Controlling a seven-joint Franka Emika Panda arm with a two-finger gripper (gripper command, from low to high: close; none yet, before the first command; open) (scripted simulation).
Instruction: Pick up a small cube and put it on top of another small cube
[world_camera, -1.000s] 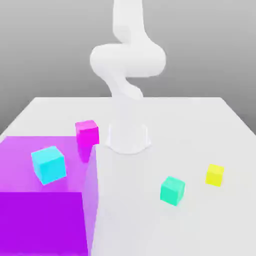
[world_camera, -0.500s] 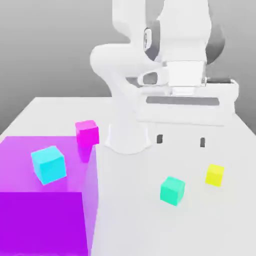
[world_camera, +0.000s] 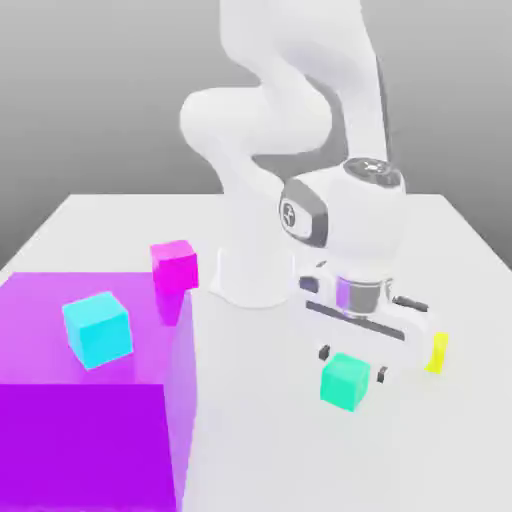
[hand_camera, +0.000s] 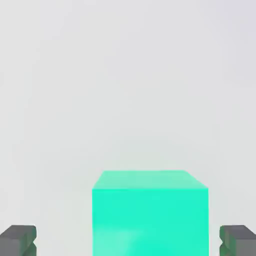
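Note:
The small teal cube (world_camera: 345, 381) rests on the white table, toward the exterior view's right. My gripper (world_camera: 352, 364) hangs low just above and behind it, open, with one dark fingertip (world_camera: 324, 353) on each side of the cube's top and neither touching it. In the hand view the teal cube (hand_camera: 150, 215) sits between the two grey fingertips (hand_camera: 18, 240), with a clear gap on both sides. The small yellow cube (world_camera: 437, 352) stands on the table farther to the exterior view's right, mostly hidden behind the hand's body.
A large translucent purple block (world_camera: 85, 395) fills the exterior view's lower left, with a light-blue cube (world_camera: 97, 328) on it. A magenta cube (world_camera: 174, 265) stands at its far corner. The arm's white base (world_camera: 255, 275) rises mid-table.
The hand has swung down from high above the table to just over the teal cube, its fingers now straddling it. The cubes have not moved.

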